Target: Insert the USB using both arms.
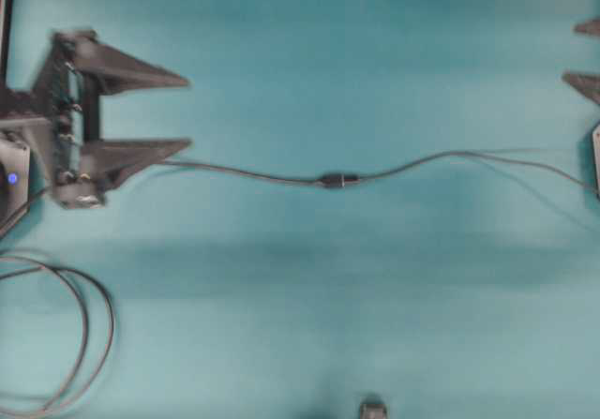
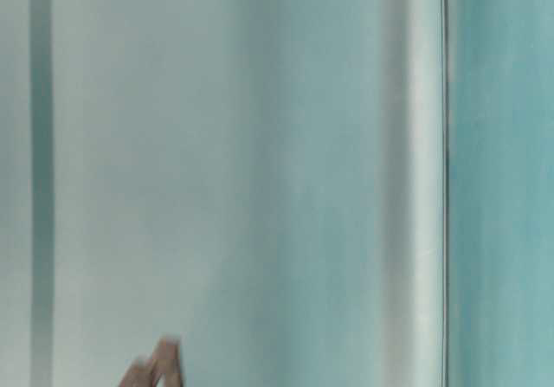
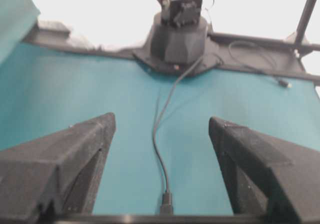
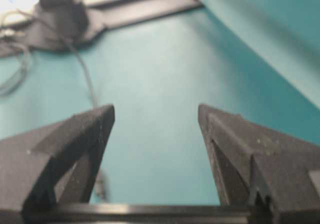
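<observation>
1. Plainly, the overhead view shows the USB (image 1: 338, 180) already joined at the middle of the frame: a short dark connector block lying on the teal tabletop (image 1: 309, 325), with a thin dark cable running out of each end.
2. One cable curves left toward the left gripper (image 1: 190, 112); the other arcs right to the right edge of the frame.
3. The left gripper sits at the left edge of the overhead view, its jaws wide apart and clamped on nothing. The lower finger's tip lies right at the cable's left end; contact cannot be told.
4. The right gripper (image 1: 583, 54) shows only as two dark finger tips at the upper right edge of that view, apart from each other and well away from the connector.
5. From the left wrist view, the jaws stand spread at the lower corners, and the connector and its cable (image 3: 160, 134) lie between them on the tabletop, leading up to the opposite arm's base (image 3: 177, 38).
6. From the right wrist view, the jaws are likewise spread and empty over bare teal tabletop.
7. A grey cable coil (image 1: 66, 344) lies at the lower left of the overhead view.
8. The table-level view is a pale blur.
</observation>
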